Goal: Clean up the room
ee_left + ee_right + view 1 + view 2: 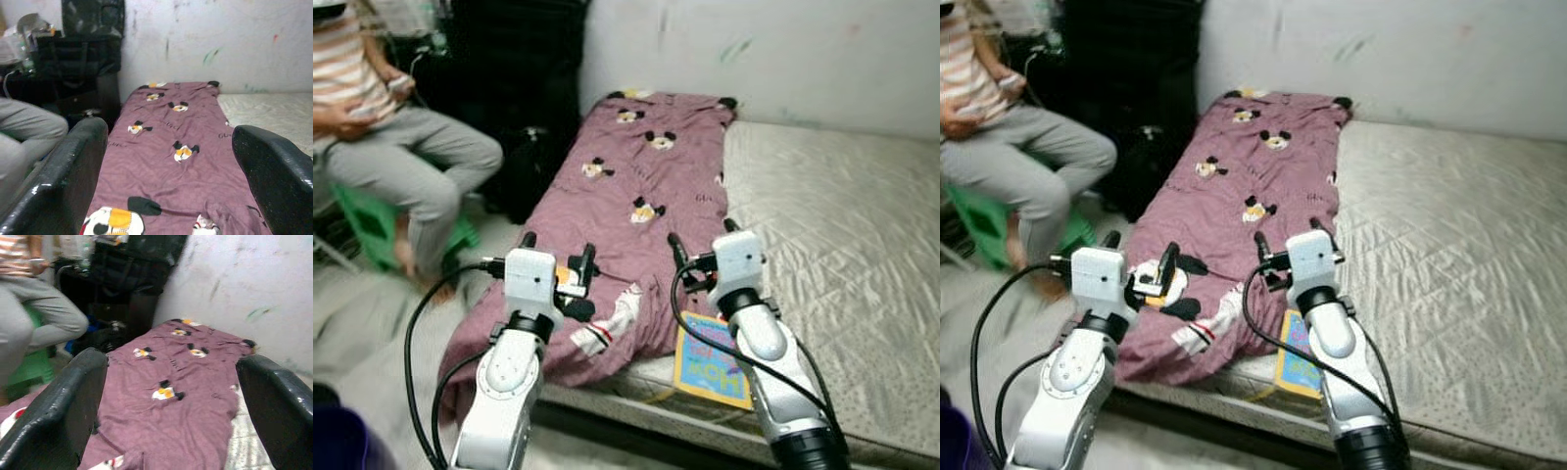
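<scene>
Your surface here is the bed, with two things lying on it.
You see a pale quilted mattress set against the wall; a mauve blanket printed with cartoon mice lies lengthwise along its left side, its near end hanging over the edge. A colourful book lies flat at the near edge, just beside the blanket.

Blanket: soft matt purple cloth, creased, cartoon print. Mattress: quilted grey fabric, slight sheen. Book: glossy paper cover. Wall: matt, scuffed paint.
</scene>
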Motion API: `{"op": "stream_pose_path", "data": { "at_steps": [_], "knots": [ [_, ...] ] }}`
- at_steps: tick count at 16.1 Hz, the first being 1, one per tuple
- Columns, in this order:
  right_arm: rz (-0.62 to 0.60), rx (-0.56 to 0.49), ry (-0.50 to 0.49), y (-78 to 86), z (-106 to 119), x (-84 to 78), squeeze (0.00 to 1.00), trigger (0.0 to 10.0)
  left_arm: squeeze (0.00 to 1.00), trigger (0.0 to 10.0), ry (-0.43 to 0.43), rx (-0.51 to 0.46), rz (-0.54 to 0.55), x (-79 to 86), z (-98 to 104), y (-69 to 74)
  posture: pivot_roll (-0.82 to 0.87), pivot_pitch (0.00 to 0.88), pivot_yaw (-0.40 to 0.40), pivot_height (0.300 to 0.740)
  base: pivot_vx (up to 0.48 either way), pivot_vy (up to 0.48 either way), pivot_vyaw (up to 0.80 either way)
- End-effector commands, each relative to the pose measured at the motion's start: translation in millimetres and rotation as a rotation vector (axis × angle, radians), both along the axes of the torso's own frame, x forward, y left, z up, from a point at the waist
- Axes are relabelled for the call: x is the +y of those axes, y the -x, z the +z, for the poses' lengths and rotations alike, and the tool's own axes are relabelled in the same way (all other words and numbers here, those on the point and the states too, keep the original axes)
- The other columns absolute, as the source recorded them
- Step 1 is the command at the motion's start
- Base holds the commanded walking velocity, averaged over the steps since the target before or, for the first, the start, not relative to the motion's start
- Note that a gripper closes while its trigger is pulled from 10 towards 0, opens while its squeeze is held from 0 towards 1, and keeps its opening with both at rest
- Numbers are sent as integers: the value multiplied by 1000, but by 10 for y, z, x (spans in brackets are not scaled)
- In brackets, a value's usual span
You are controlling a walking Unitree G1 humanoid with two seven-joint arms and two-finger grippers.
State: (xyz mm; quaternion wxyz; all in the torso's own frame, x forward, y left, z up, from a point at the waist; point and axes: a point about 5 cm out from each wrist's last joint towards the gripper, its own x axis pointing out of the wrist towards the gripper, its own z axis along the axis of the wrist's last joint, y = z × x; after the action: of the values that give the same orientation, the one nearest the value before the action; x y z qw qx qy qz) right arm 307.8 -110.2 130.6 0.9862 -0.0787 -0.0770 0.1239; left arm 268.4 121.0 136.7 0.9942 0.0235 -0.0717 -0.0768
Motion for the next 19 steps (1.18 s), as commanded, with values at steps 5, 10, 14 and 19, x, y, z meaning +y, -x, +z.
{"op": "stream_pose_path", "data": {
  "at_steps": [5, 10, 14, 19],
  "knots": [
    [9, -16, -2, -21, 34, 38, 0, 10000, 0, 10000, -2, -7, -5, 5, 19, -29, -40, 0, -5, 740, 0, -250, 0],
    [1, -14, -7, -38, 30, 29, 0, 10000, 0, 10000, -3, -11, -11, -7, 21, -43, -39, 0, -4, 740, 0, -246, 0],
    [-6, -12, -11, -49, 28, 27, 0, 10000, 0, 10000, 16, -16, -14, -11, 28, -44, -40, 0, -3, 740, 0, -61, 0],
    [-17, -8, -24, -64, 22, 11, 0, 10000, 0, 10000, 12, -31, -32, -24, 45, -45, -41, 0, -1, 740, 0, 0, 0]
  ]
}}
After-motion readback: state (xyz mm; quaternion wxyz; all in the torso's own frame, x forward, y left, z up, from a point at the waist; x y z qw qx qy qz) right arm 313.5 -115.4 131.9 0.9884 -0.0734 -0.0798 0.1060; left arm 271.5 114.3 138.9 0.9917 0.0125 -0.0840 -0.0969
